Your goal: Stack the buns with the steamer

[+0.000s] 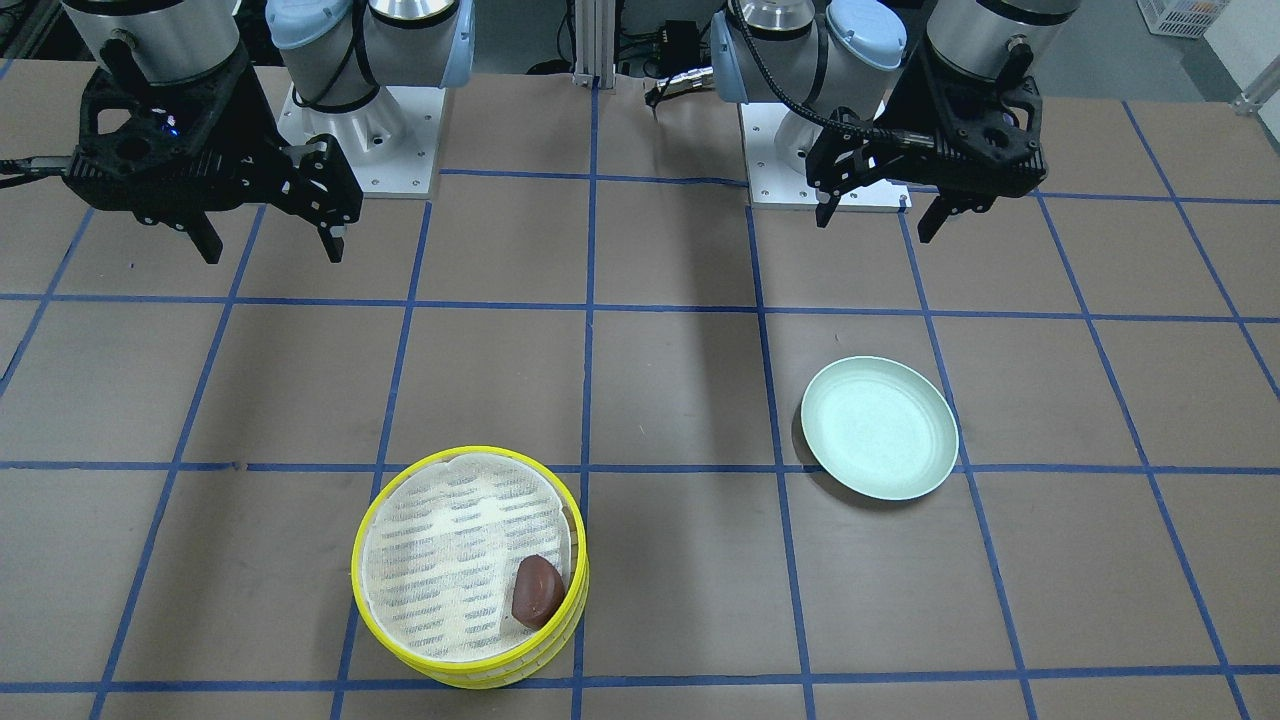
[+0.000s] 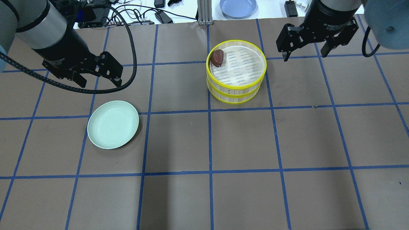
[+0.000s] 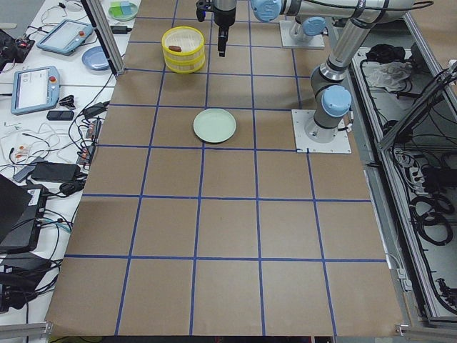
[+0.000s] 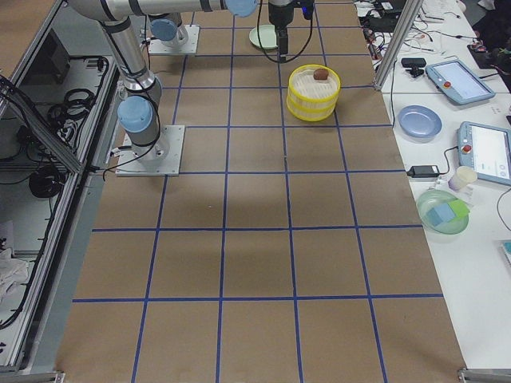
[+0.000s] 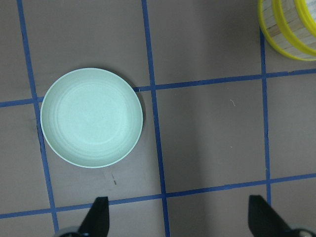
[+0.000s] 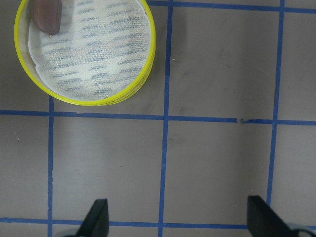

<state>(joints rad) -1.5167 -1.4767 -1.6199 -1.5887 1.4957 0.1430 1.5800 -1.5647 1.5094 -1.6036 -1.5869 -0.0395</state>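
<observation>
Two yellow-rimmed steamer trays (image 2: 238,91) stand stacked at the far middle of the table; they also show in the front view (image 1: 470,662). The dark reddish-brown bun (image 2: 218,57) lies on the top tray's mesh liner by its rim, also seen in the front view (image 1: 537,590) and in the right wrist view (image 6: 47,15). The cream-white bun is hidden. My left gripper (image 2: 99,82) is open and empty, high above the table beside the green plate. My right gripper (image 2: 304,56) is open and empty, to the right of the stack.
A pale green plate (image 2: 113,124) lies bare on the table's left half, under my left wrist camera (image 5: 91,117). A blue plate (image 2: 238,7) and cables lie on the white bench beyond the far edge. Blue tape lines grid the brown table.
</observation>
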